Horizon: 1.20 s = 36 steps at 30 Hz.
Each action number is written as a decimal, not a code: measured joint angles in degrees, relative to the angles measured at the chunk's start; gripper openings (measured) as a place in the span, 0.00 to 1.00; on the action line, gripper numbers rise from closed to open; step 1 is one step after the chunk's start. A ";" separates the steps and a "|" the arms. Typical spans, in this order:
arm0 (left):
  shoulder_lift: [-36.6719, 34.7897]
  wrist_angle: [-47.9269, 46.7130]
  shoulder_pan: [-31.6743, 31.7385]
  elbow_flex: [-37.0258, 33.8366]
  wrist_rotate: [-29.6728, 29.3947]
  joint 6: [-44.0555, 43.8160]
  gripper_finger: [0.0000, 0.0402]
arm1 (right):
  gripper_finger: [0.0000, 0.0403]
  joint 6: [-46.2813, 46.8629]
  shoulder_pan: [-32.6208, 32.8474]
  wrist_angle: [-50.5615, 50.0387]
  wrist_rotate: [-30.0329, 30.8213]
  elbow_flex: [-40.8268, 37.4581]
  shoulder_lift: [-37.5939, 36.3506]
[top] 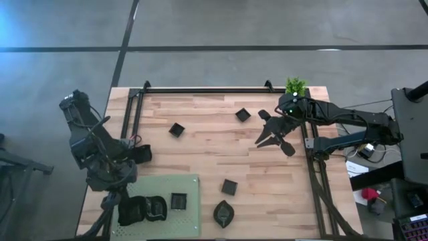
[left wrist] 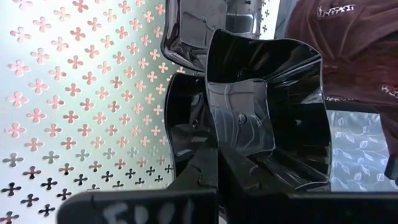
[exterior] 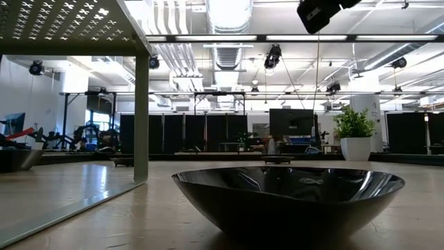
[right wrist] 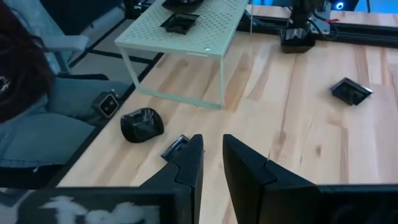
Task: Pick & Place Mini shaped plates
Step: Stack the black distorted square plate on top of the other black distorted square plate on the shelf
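While I watch from the remote station, the entries run left to right across the table:

Left gripper [top: 134,213]: low over the near-left end of the green mat; in its wrist view the fingers [left wrist: 208,180] are pinched on the wall of a square black plate [left wrist: 267,118], so I log it as grasping that dish.

Green perforated mat [top: 190,221]: raised on legs at the table's near-left; it carries two dark plates under the left gripper and one square plate [top: 178,201] apart to their right.

Loose plates on the wood: one square [top: 176,129] left of centre, one square [top: 230,187] beside the mat, one leaf-shaped [top: 223,213] at the near edge, one square [top: 243,115] toward the far side.

Right gripper [top: 273,138]: raised over the right-centre of the table, fingers [right wrist: 186,165] parted by a narrow gap, nothing between them.

Potted plant [top: 295,86]: far-right corner.
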 joint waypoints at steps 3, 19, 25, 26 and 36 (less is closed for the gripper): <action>-0.04 0.00 0.00 0.00 0.10 0.00 0.00 | 0.14 0.82 -0.01 0.02 0.00 0.00 0.00; -0.04 -0.39 0.00 -0.02 0.00 1.27 0.00 | 0.14 0.83 0.00 0.00 -0.02 0.00 0.00; -0.04 -0.35 0.00 -0.02 -0.17 0.85 0.00 | 0.14 0.83 0.00 0.00 -0.02 0.00 0.00; -0.04 -0.34 0.00 -0.02 -0.18 0.62 0.00 | 0.14 0.83 0.00 0.00 -0.02 0.00 0.00; -0.09 -0.44 0.00 -0.02 -0.20 -0.99 0.01 | 0.14 0.83 0.00 0.00 -0.04 0.00 0.00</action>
